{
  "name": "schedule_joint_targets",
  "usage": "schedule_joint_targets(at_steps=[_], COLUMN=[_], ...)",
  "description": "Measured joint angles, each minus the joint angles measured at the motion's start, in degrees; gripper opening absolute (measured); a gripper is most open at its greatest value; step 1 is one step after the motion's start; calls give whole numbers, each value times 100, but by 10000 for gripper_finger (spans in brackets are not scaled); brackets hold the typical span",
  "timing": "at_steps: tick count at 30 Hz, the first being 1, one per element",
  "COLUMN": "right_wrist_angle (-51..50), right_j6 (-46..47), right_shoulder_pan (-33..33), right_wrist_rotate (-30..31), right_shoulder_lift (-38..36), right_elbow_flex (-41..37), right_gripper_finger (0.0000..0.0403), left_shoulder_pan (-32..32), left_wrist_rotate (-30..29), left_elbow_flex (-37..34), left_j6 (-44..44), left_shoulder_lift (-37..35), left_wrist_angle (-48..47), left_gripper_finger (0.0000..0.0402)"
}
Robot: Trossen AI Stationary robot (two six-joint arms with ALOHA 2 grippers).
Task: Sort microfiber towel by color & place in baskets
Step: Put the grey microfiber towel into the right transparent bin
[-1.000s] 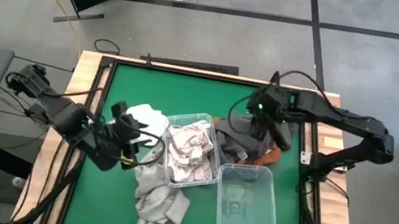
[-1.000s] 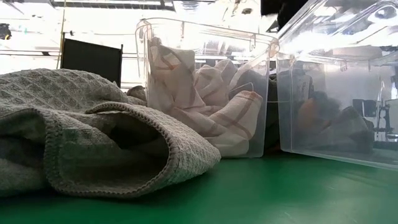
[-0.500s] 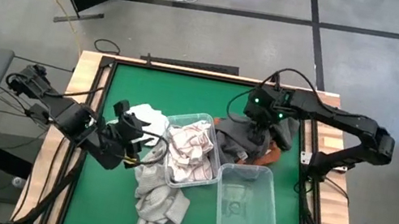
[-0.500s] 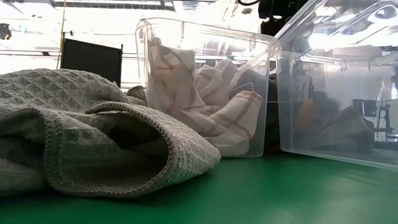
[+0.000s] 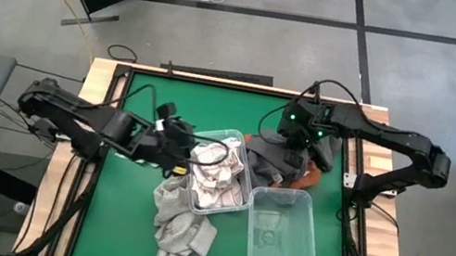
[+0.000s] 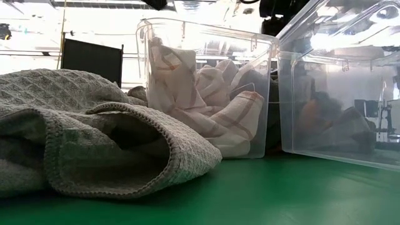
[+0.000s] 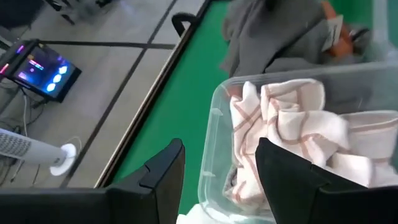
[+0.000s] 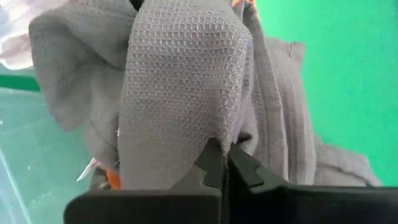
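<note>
On the green bench [image 5: 149, 95] two clear baskets sit side by side. The left basket [image 5: 218, 172] holds white towels with red stripes [image 5: 213, 168], bunched up and filling most of it. The right basket [image 5: 282, 236], nearer the front edge, looks empty in the high view. The left gripper [image 5: 191, 152] hovers over the left rim of the left basket with its fingers [image 7: 163, 173] apart; in its wrist view a fold of white cloth lies just below them, and whether they touch it cannot be told. The right gripper [image 5: 293, 141] is down on a pile of dark gray towels [image 5: 274, 160] lying just beyond the right basket, far right on the bench, with a bit of orange cloth [image 5: 312, 173] showing at the pile's right edge. Its fingers [image 8: 214, 165] are pressed together, pinching a ridge of gray waffle-weave towel. Another heap of lighter gray towels [image 5: 179, 218] lies on the bench near the front, left of the baskets.
</note>
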Motion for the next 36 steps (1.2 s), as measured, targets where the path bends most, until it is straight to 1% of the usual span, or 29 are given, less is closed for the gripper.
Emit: schedule_joint_targets(at_steps=[2, 4, 6, 9, 12, 16, 21, 24, 26, 31, 36], right_wrist_angle=[-329, -537, -650, -658, -624, -300, 351, 757, 846, 533, 219], right_j6=[16, 17, 17, 41, 60, 104, 189, 222, 358, 753, 1008], right_shoulder_pan=[37, 136, 289, 583, 883, 1235, 1714, 1999, 2219, 2764, 3233], right_wrist_rotate=[74, 258, 313, 310, 314, 387, 546, 612, 622, 625, 627], right_shoulder_lift=[-2, -80, -185, -348, -527, -828, -1193, -1379, -1458, -1513, -1492], right_elbow_flex=[276, 671, 1163, 1931, 2680, 3284, 3496, 3500, 3503, 3503, 3503], right_gripper_finger=[24, 19, 16, 16, 16, 16, 16, 16, 16, 23, 20], left_shoulder_pan=[100, 165, 229, 339, 495, 708, 820, 879, 937, 1031, 1071], left_wrist_rotate=[69, 92, 113, 130, 400, 645, 923, 1266, 1485, 1644, 1740], left_elbow_flex=[0, 0, 0, 0, 0, 0, 0, 2, 2, 2, 2], left_j6=[238, 471, 617, 783, 1001, 1326, 2048, 2348, 2430, 2406, 2450], left_shoulder_lift=[84, 135, 146, 127, 120, 124, 127, 127, 124, 124, 124], left_wrist_angle=[110, 179, 233, 460, 646, 868, 1824, 2397, 2628, 2697, 2652], left_gripper_finger=[187, 187, 187, 187, 187, 187, 187, 187, 187, 187, 187])
